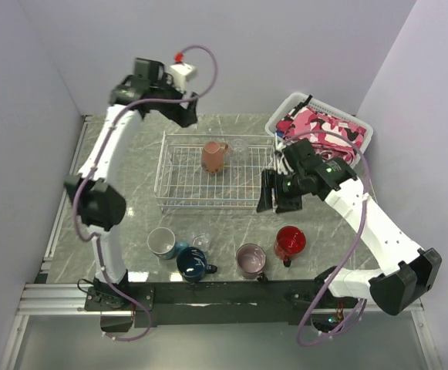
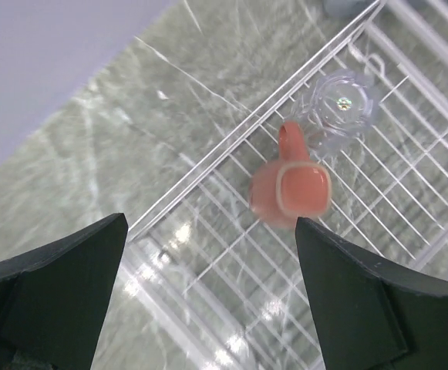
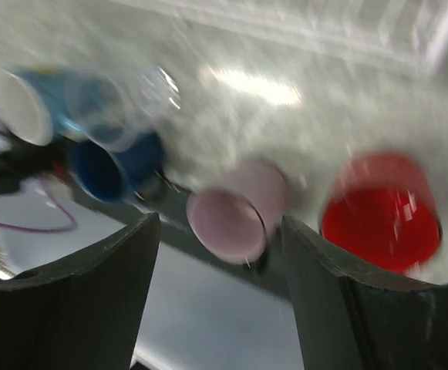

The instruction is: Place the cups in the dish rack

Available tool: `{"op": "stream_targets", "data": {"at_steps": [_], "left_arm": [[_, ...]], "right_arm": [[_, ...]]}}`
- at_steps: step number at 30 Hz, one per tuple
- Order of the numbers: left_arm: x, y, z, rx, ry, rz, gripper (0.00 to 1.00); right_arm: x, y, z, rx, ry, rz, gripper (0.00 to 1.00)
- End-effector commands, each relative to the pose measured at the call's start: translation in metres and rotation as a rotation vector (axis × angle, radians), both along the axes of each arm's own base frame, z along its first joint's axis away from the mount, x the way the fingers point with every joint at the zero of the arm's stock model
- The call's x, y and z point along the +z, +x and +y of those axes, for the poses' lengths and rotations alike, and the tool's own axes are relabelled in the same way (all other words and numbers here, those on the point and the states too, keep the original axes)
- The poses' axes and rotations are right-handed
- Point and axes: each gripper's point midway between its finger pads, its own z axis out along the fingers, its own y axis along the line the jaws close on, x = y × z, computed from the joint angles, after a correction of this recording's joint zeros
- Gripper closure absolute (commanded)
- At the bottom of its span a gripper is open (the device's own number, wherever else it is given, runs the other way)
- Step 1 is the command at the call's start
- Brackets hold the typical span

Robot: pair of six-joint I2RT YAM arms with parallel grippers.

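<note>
Pale lilac walls point(image 1: 285, 46) enclose a grey marbled table point(image 1: 231, 227).

No lettering, label, brand or number is legible — not in any view

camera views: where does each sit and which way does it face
Top external: above and behind the bases, looking down at the dish rack; both arms show.
Left wrist: over the rack, looking down at the salmon mug; open left gripper frames it.
Right wrist: right of the rack, facing the near edge, blurred; red mug beyond the open right gripper.
Shared: top view shows both mugs.
</note>
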Motion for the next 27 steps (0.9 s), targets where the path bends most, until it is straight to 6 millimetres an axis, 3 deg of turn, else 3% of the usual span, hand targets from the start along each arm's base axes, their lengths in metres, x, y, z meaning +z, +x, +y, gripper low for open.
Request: {"op": "stream_targets", "data": {"at_steps": [1,4,9,15,22,27], "left_arm": [[0.073,-0.055,0.021,-0.053,-0.09,-0.064,0.04],[0.084,-0.07,0.028,-0.043,-0.114,-0.068,0.03],[0.1,-0.088,0.021,-0.067,-0.187,-0.06,0.03],[0.098,-0.101,0.014,-0.094,-0.245,-0.001,0.04],[0.095,-0.11,0.019,-0.092,-0.247,0.001,0.03],[0.103,-0.108,0.02,-0.081,-0.27,-0.006,0.04]], "right_arm": [[-0.012,-0.052,-0.029,-0.033,-0.174,0.143,0.35],[-0.023,-0.075,-0.037,-0.024,-0.217,0.211,0.39],[-0.051,-0.092,-0.042,-0.017,-0.263,0.27,0.48],[-0.081,-0.074,-0.03,-0.038,-0.277,0.261,0.57],[-0.107,-0.043,-0.026,-0.058,-0.335,0.206,0.57],[-0.121,-0.041,-0.037,-0.072,-0.411,0.214,0.56]]}}
